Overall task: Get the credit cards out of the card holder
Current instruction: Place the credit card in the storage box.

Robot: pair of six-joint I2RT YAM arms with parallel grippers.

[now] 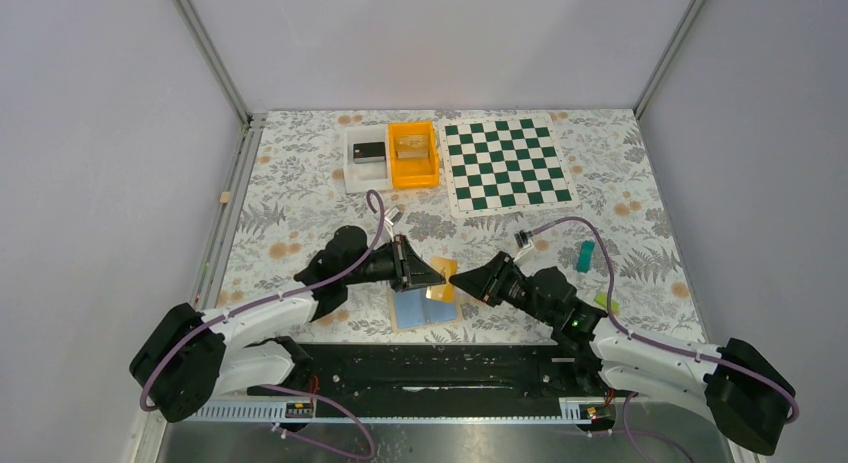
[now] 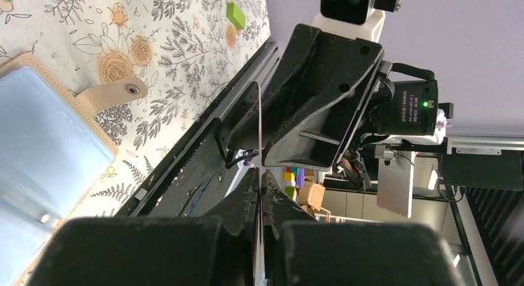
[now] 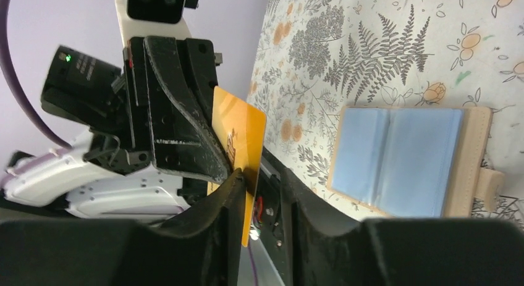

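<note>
**A:** What is the left gripper (image 2: 261,182) doing?

**B:** It's pressed together on an orange credit card (image 3: 240,126), holding it in the air, clear of the bench (image 1: 300,213).

**A:** And the right gripper (image 3: 262,182)?

**B:** It meets the left one from the right. Its jaws stand a little apart with the card's free edge between them. The card lies against one finger, with a gap on the other side.

**A:** Where is the card holder (image 1: 424,309)?

**B:** Just below the two grippers, lying open and flat on the bench close to the near edge, between the arms. Its blue panels face up and its snap strap (image 2: 114,90) sticks out to one side.

**A:** What lies farther out?

**B:** At the far side there is a white tray (image 1: 366,165) just beside an orange bin (image 1: 413,173), and a chessboard mat (image 1: 505,163) to their right. A teal block (image 1: 586,254) lies beyond the right arm, and a green block (image 1: 607,303) lies nearer, close to that arm.
</note>
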